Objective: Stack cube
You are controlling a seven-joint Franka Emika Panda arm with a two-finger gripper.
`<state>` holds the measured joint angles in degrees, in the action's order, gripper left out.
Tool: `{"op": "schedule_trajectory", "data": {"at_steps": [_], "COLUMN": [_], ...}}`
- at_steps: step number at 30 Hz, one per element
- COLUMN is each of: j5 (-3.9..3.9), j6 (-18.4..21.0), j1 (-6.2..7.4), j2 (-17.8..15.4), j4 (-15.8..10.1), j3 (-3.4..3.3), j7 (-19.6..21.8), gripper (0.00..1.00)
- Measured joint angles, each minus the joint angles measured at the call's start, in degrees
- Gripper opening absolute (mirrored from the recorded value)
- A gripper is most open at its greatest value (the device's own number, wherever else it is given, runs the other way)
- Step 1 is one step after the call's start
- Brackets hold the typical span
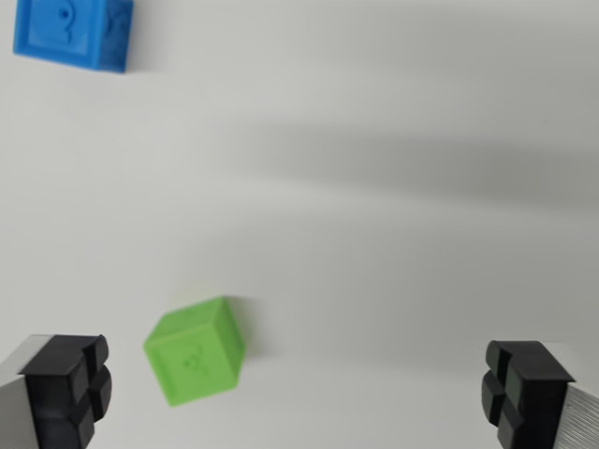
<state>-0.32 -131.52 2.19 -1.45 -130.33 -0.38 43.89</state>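
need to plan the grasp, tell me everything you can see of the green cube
The green cube is a small bright green block, plastic by the look, with a faint embossed mark on the face toward the camera. It sits on the white table, turned at an angle to the picture's edges. It lies low in the wrist view, nearer the left finger of the open gripper. Nothing touches it but the table.

A green cube [196, 350] is seen resting on a plain white surface, turned at an angle so that one corner points downward in the wrist view; a faint embossed mark is carried on its facing side. A blue cube [75, 33], embossed likewise and partly cropped, is placed well apart, above and left of it.
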Motion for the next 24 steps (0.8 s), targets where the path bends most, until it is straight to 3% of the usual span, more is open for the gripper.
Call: {"op": "schedule_trajectory", "data": {"at_steps": [24], "j5": [0.00], "j6": [-9.08], "j1": [2.86], "j2": [-3.45], "j4": [-13.99], "j3": [1.32], "j7": [-3.76], "gripper": [1.00]}}
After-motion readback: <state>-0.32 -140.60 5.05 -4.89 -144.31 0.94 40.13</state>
